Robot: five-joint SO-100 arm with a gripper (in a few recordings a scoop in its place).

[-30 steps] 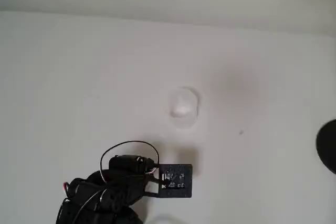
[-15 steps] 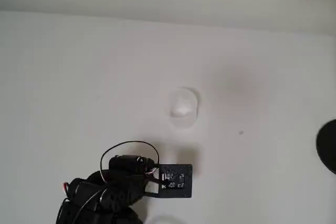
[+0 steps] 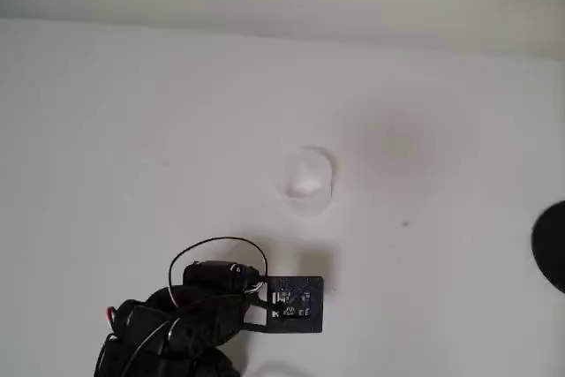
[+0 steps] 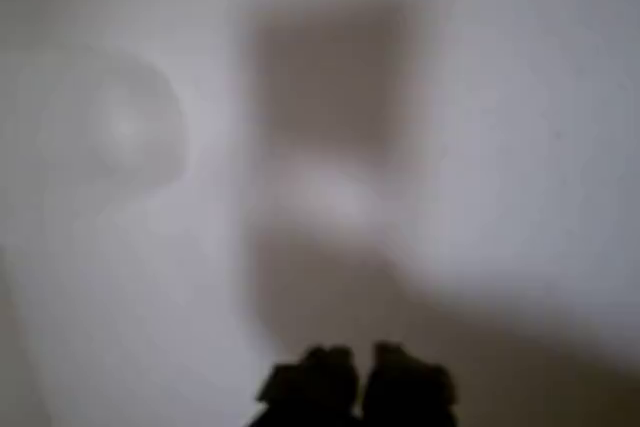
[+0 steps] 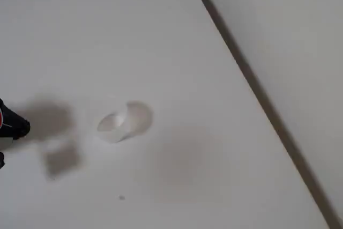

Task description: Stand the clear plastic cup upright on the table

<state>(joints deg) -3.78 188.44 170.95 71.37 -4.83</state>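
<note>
Overhead view: clear plastic cup (image 3: 308, 181) on its side on table (image 3: 132, 130), up-frame of gripper (image 4: 357, 375), well apart; fingertips together, empty.

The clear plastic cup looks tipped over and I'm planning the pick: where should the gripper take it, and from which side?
Probably across the side wall of the clear plastic cup, from above. In the fixed view it seems to lie on its side, apart from the gripper.
</note>
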